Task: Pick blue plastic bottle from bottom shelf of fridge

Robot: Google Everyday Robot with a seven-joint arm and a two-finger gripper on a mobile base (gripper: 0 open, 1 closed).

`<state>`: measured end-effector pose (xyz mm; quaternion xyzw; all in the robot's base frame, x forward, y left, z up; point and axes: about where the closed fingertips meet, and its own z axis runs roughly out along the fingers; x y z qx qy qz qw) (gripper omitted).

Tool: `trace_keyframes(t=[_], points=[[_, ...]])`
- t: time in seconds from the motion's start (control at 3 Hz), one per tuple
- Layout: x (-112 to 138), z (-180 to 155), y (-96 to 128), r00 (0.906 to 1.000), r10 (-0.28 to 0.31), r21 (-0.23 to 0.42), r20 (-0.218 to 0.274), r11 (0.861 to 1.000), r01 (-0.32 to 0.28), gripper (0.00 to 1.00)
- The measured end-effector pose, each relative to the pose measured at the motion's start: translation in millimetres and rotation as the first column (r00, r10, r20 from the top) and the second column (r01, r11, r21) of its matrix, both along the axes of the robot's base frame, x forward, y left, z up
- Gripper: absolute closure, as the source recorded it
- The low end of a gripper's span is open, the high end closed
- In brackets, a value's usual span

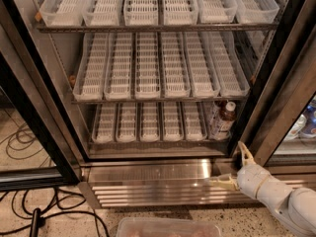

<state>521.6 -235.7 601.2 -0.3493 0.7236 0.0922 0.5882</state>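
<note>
The blue plastic bottle [225, 119], brown-looking with a white cap and pale label, stands upright at the right end of the bottom shelf [148, 122] of the open fridge [54, 88]. Something clear stands close to the bottle's left; I cannot tell what it is. My gripper [232, 168] is at the lower right, in front of the ribbed steel base, below and slightly right of the bottle and apart from it. It is open and empty, one finger pointing up toward the door frame, the other pointing left.
Two higher rows of white slotted trays [158, 68] hold nothing visible. The black door frame [276, 107] runs diagonally just right of the bottle. A neighbouring unit shows blue items [308, 122]. Cables [29, 206] lie on the floor at left; a clear bin [168, 227] sits below.
</note>
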Motion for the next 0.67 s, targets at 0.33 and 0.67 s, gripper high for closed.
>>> trace_keyframes(t=[0.33,0.67], points=[[-0.1,-0.1,0.1,1.0000,0.000,0.000,0.003,1.000,0.000,0.11],[-2.4,4.6,2.0,0.9999,-0.012,0.028,0.003,1.000,0.012,0.28]])
